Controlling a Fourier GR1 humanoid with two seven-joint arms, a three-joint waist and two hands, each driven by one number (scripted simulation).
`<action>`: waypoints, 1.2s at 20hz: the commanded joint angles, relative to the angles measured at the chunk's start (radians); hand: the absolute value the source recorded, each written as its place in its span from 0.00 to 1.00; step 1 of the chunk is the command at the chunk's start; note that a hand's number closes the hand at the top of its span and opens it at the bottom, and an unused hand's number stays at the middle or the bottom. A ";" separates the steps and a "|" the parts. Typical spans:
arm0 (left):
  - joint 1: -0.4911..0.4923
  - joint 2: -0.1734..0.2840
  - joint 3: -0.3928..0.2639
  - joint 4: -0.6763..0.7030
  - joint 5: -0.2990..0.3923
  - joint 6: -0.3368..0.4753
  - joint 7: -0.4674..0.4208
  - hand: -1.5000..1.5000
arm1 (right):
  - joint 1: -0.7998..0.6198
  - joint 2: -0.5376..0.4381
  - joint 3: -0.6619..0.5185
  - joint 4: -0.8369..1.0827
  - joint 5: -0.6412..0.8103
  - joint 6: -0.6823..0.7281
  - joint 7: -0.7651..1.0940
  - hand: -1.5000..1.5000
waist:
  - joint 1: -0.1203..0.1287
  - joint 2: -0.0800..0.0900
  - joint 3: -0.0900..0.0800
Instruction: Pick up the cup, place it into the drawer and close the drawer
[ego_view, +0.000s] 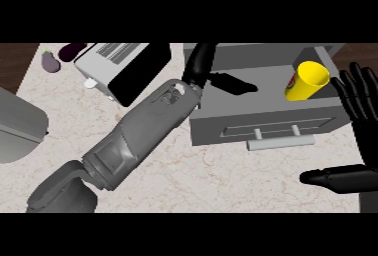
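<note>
The yellow cup (307, 80) lies tilted inside the open grey drawer (221, 107), against its right side. The drawer's front panel carries a pale handle (277, 142) and faces me. My left forearm runs up from the lower left, and my left hand (201, 62) hangs over the drawer's left rear corner with relaxed fingers, its thumb pointing into the drawer and holding nothing. My right hand (359, 107) stands open just right of the drawer, fingers straight and pointing up, a small gap from the cup.
A silver toaster (118, 65) stands on the marble counter left of the drawer. Purple eggplants (50, 61) lie at the far left corner. A grey rounded vessel (18, 125) sits at the left edge.
</note>
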 joint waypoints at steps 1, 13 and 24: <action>-0.018 0.000 0.011 -0.041 0.032 0.010 -0.053 0.00 | -0.043 0.026 0.006 0.013 -0.100 0.024 0.035 0.00 | 0.025 -0.005 -0.001; 0.010 0.020 0.098 -0.163 0.064 0.039 -0.046 0.00 | 0.083 -0.141 0.025 -0.120 -0.008 0.192 0.047 1.00 | 0.095 -0.025 -0.002; 0.141 0.244 0.199 -0.415 0.075 -0.025 0.080 0.00 | 0.130 -0.097 0.149 -0.190 0.316 0.092 0.091 1.00 | 0.105 -0.026 -0.002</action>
